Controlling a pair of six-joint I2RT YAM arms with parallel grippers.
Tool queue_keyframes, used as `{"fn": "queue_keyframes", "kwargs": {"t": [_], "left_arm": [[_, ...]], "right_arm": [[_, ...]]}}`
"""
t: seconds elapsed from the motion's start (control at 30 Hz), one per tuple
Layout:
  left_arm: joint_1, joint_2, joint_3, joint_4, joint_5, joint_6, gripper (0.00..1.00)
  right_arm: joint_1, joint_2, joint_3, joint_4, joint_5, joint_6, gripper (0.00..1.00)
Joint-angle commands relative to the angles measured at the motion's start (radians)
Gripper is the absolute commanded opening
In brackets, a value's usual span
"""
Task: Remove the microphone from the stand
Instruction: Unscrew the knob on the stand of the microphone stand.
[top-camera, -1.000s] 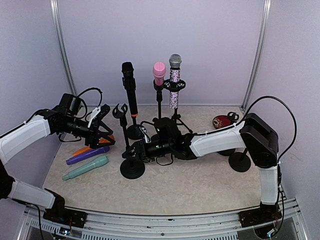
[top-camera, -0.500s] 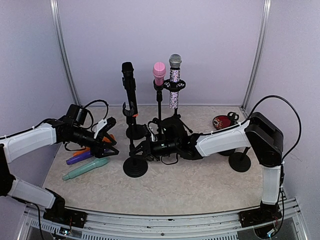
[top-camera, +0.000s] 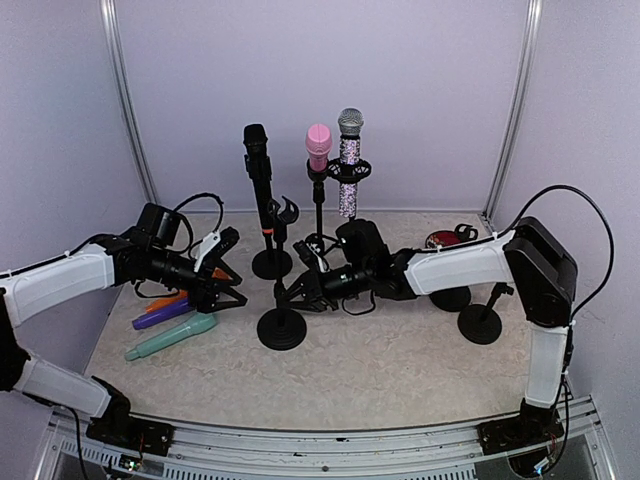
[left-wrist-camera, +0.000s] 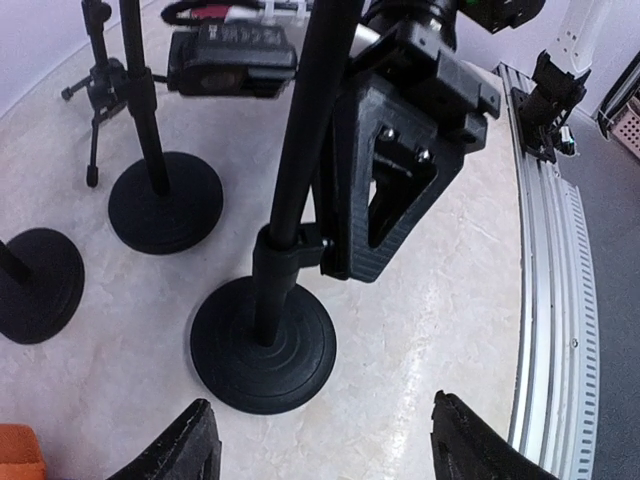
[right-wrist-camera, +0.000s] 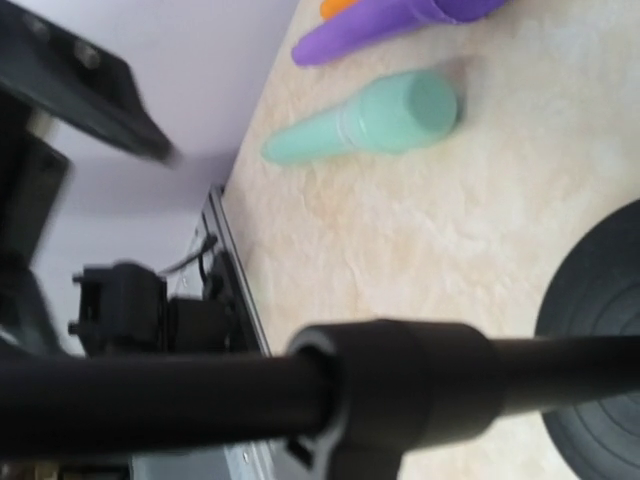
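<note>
Stand (top-camera: 282, 329) has slid rightward, right end effector (top-camera: 300, 289) clamped on it; left end effector (top-camera: 231, 285) apart.

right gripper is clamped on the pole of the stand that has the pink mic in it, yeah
Not quite. The right gripper is clamped on the pole of the empty stand, whose clip holds nothing. The pink mic sits in a different stand farther back. The top view shows this.

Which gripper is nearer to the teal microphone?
Left. The left gripper is close beside the teal microphone; the right gripper, farther right, grips the empty stand.
</note>
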Motion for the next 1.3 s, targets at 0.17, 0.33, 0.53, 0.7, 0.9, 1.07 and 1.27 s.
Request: {"fn": "queue_keyframes", "kwargs": {"t": [0.17,0.33,0.53,0.7,0.9,1.07,1.27], "left_arm": [[-0.059,0.027,0.139,0.058,0.047,-0.103,0.76],[-0.076,0.062,0.202,0.050,0.032,-0.109,0.78],[-0.091,0.087,0.243,0.054,0.026,-0.114,0.78],[-0.113,0.101,0.257,0.044,0.033,-0.115,0.72],[-0.136,0.110,0.285,0.043,0.035,-0.123,0.63],[-0.137,0.117,0.316,0.024,0.031,-0.130,0.50],[-0.139,0.103,0.304,0.021,0.001,-0.135,0.31]], "right_arm": [[-0.054,-0.001,0.147,-0.364,-0.131,-0.279,0.00],[-0.047,0.024,0.215,-0.448,-0.128,-0.345,0.00],[0.000,0.062,0.317,-0.597,-0.008,-0.462,0.00],[0.045,0.084,0.349,-0.634,0.072,-0.540,0.00],[0.071,0.107,0.404,-0.695,0.138,-0.625,0.00],[0.073,0.094,0.417,-0.711,0.186,-0.665,0.00],[0.072,0.031,0.314,-0.595,0.268,-0.671,0.16]]}}
